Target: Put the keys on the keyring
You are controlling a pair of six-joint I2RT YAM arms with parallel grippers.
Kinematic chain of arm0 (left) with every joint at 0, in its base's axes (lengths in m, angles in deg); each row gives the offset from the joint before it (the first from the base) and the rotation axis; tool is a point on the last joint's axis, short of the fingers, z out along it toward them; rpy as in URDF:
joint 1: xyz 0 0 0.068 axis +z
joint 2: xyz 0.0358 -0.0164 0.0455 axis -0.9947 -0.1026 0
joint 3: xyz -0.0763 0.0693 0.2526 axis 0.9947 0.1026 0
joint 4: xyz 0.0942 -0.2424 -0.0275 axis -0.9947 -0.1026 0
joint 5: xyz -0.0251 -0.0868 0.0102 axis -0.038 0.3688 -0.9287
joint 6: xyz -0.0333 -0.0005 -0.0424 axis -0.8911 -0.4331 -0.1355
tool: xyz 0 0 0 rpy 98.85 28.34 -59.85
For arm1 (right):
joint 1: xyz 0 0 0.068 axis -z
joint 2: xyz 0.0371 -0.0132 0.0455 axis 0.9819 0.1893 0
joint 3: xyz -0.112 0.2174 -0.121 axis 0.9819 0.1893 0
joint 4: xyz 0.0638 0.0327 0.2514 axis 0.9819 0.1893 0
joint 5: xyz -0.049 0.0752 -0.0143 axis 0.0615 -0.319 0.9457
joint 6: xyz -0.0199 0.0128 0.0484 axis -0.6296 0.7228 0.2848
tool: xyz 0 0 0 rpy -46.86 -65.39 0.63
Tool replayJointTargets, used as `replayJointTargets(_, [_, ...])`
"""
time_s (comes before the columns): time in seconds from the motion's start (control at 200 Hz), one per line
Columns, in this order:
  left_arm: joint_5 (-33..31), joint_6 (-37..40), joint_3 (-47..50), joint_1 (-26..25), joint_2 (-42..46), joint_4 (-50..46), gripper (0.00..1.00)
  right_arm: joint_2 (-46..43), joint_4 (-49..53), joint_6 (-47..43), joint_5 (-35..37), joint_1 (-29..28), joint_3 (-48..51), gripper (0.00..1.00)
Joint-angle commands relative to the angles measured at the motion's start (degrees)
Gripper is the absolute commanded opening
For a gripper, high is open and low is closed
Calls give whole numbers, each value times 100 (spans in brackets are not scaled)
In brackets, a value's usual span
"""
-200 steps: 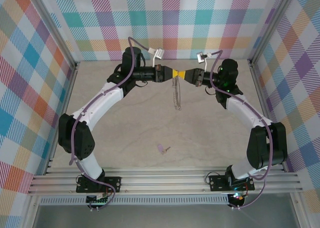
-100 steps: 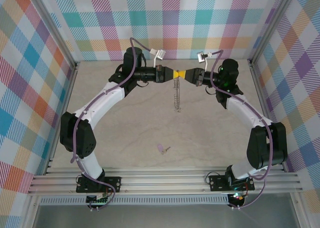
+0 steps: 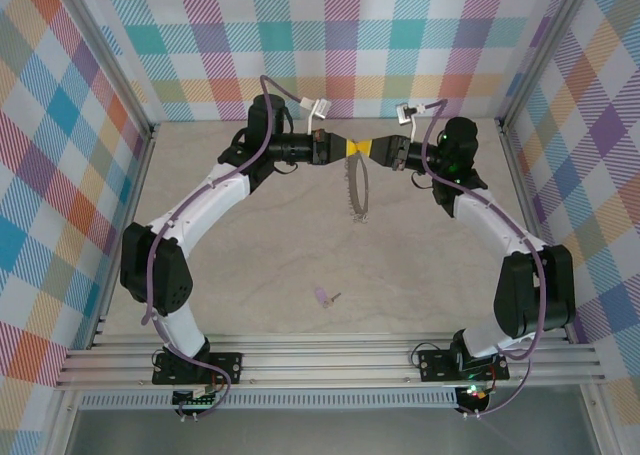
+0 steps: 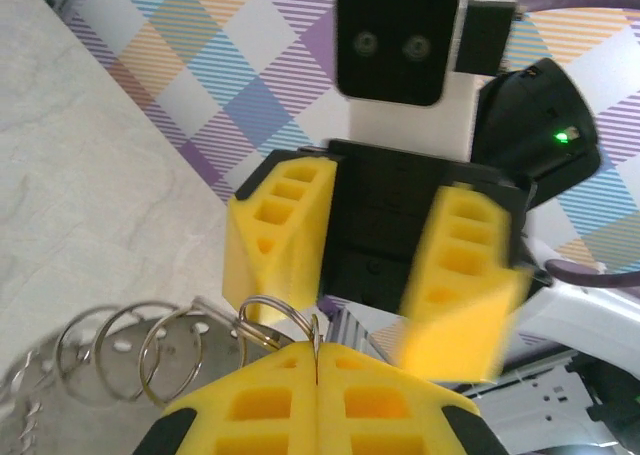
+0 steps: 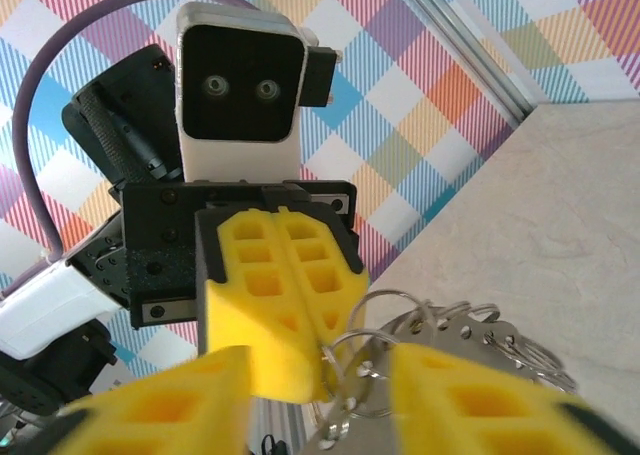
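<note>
At the far end of the desk [image 3: 250,245], seen from the overhead camera, the left fingers [image 3: 349,148] and the right fingers [image 3: 368,151] met tip to tip above the surface. The keyring [image 3: 355,187] hung down from that meeting point, its hoop turned partly edge-on. The key [image 3: 325,297], lilac-headed, lay alone on the desk well apart from it, near the front rail between the two arm bases.

In the left wrist view, the left fingers [image 4: 318,375] were clenched pad against pad, pinching a thin wire of the keyring at their seam. Small silvery loops [image 4: 150,353] of its fringe fanned out to the left. Opposite, the right fingers [image 4: 280,237] stood released, spread apart with nothing between them.

In the right wrist view, the right fingers [image 5: 470,395] gaped at the bottom edge. The left fingers [image 5: 285,305] faced them pressed together, with the keyring's loops [image 5: 440,325] bunched just beside their tips.
</note>
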Motion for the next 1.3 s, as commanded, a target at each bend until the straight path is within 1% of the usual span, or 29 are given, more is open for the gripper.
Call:
replayJointTargets(0.0, [-199,436,-122,-36,168,-134,0,-411,406,-154,309,-3,6,58])
replayJointTargets(0.055, [-286,558,-46,11,242,-219,0,-597,737,-276,469,1,75,61])
replayJointTargets(0.125, [-365,597,89,65,338,-203,0,-836,1121,-390,702,0,193,63])
replayJointTargets(0.23, [-754,834,281,124,528,-354,0,-1210,1577,-484,1079,1,468,64])
replayJointTargets(0.3, [-1051,1116,238,155,600,-724,0,-1415,1802,-481,1300,1,665,65])
replayJointTargets(0.37, [-1448,1455,38,154,608,-1331,0,-1570,1940,-456,1458,-4,855,65])
replayJointTargets(0.425, [-1590,1793,-119,162,588,-1778,0,-1619,1997,-412,1573,-1,976,66])
replayJointTargets(0.54, [-1839,2187,-142,166,606,-1973,0,-1632,2017,-305,1687,3,1178,65])
replayJointTargets(0.635, [-2156,2286,-42,163,670,-1842,0,-1697,2061,-295,1801,1,1312,65])
replayJointTargets(0.705, [-2612,2283,179,158,775,-1636,0,-1769,2217,-355,1956,5,1345,65])
replayJointTargets(0.72, [-2695,2281,234,154,805,-1416,0,-1786,2291,-376,2013,1,1343,65])
replayJointTargets(0.78, [-2970,2267,476,153,912,-1064,0,-1824,2469,-445,2179,1,1327,65])
replayJointTargets(0.88, [-3315,2134,793,153,1018,-642,0,-1788,2635,-524,2216,2,1249,65])
replayJointTargets(1.05, [-3619,1737,1043,136,1095,-350,0,-1763,2775,-648,2281,1,1140,66])
replayJointTargets(1.135, [-3703,1645,1089,140,1165,-314,0,-1777,3028,-747,2544,4,1027,71])
replayJointTargets(1.225, [-3820,1497,1101,138,1278,-361,0,-1807,3289,-837,2899,1,925,78])
replayJointTargets(1.295, [-3805,1392,1212,145,1403,-200,0,-1808,3469,-934,3054,1,812,79])
